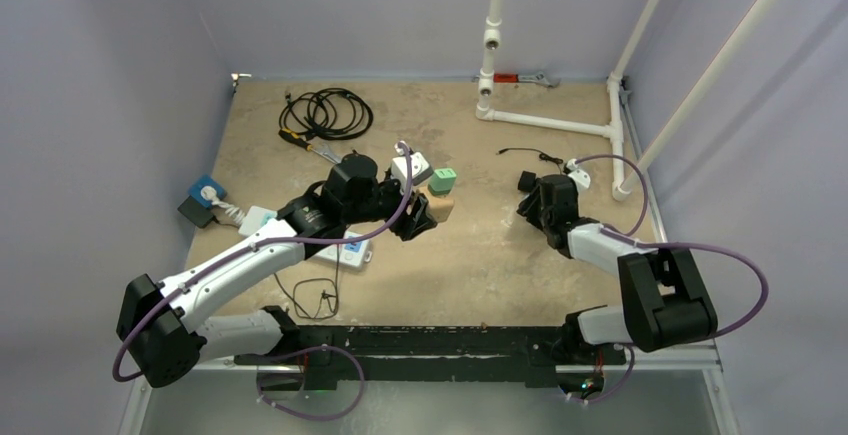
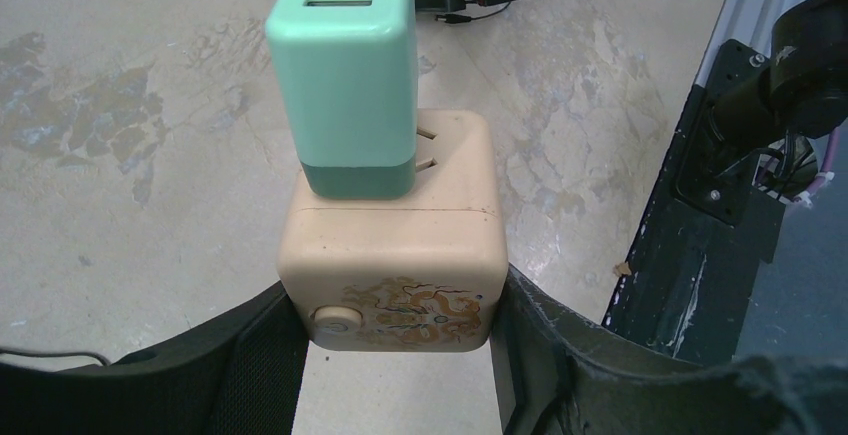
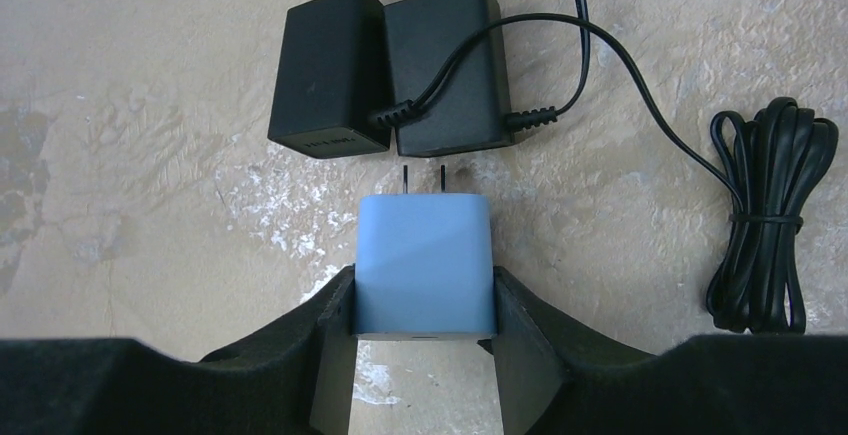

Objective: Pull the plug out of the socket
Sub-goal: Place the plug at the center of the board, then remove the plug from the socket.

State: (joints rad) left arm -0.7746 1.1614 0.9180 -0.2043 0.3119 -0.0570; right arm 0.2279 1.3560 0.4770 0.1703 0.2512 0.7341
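A beige cube socket (image 2: 390, 275) with a gold dragon print sits between the fingers (image 2: 270, 355) of my left gripper (image 2: 398, 333), which is shut on its sides. A mint-green plug (image 2: 345, 75) is plugged into the socket's top face. In the top view the socket (image 1: 441, 206) and green plug (image 1: 444, 178) are mid-table at my left gripper (image 1: 425, 215). My right gripper (image 3: 424, 317) is shut on a light-blue plug (image 3: 424, 255) whose two prongs point at the black adapters; in the top view this gripper (image 1: 535, 198) is to the right.
Two black adapters (image 3: 385, 70) and a coiled black cable (image 3: 765, 215) lie just ahead of the right gripper. A white power strip (image 1: 345, 248), a white adapter (image 1: 410, 167), a cable coil (image 1: 325, 112), a screwdriver (image 1: 305, 143) and a white pipe frame (image 1: 555, 120) are on the table.
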